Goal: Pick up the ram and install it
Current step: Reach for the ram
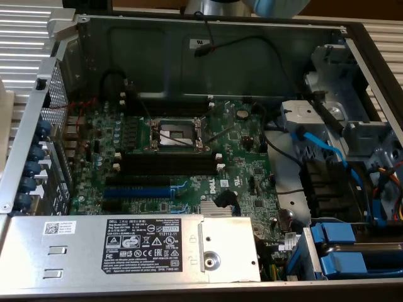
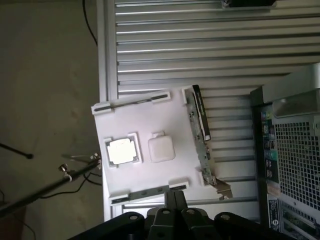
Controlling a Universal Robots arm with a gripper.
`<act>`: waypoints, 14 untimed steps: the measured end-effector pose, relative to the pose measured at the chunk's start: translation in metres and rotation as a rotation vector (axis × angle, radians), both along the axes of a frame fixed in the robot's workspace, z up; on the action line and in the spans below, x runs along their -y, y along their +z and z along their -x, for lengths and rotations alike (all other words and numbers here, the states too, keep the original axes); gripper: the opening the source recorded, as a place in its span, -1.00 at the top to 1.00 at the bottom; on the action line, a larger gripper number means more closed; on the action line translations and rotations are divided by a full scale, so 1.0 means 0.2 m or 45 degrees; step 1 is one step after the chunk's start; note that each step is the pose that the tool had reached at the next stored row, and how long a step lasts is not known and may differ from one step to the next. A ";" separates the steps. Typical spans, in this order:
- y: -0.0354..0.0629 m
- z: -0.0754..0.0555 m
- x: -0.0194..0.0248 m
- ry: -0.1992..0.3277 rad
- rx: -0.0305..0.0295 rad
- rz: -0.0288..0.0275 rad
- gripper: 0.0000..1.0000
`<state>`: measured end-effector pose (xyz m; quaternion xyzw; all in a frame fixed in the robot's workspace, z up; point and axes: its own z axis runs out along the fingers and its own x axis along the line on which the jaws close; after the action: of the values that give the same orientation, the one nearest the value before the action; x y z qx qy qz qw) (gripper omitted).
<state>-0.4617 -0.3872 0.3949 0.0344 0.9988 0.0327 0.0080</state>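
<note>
In the wrist view the ram [image 2: 201, 120], a long dark stick with pale label patches, rests between white clips along the edge of a white tray [image 2: 150, 122], on the side nearest my gripper. My gripper [image 2: 173, 194] hangs above the tray's rim, fingers pressed together and holding nothing, a short way from one end of the ram. In the exterior view the motherboard [image 1: 233, 157] lies open, with long black memory slots [image 1: 170, 165] beside the processor socket [image 1: 175, 133].
The tray also holds a silvery processor chip [image 2: 121, 151] and a white square block [image 2: 161, 148]. It sits on a ribbed aluminium table [image 2: 200, 45]. In the case are a blue expansion slot [image 1: 137, 190], the power supply [image 1: 132, 246], blue cables [image 1: 321, 148] and drive bays [image 1: 352, 251].
</note>
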 end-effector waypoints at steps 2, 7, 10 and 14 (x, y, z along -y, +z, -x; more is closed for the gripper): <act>-0.002 0.05 0.000 0.000 -0.0001 -0.0001 0.79; -0.011 0.14 -0.051 0.000 0.0000 -0.0002 0.79; -0.013 0.19 -0.070 0.000 0.0000 -0.0016 0.79; -0.013 0.26 -0.052 0.002 -0.0001 -0.0034 0.79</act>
<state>-0.5130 -0.3769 0.3923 0.0335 0.9988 0.0340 0.0079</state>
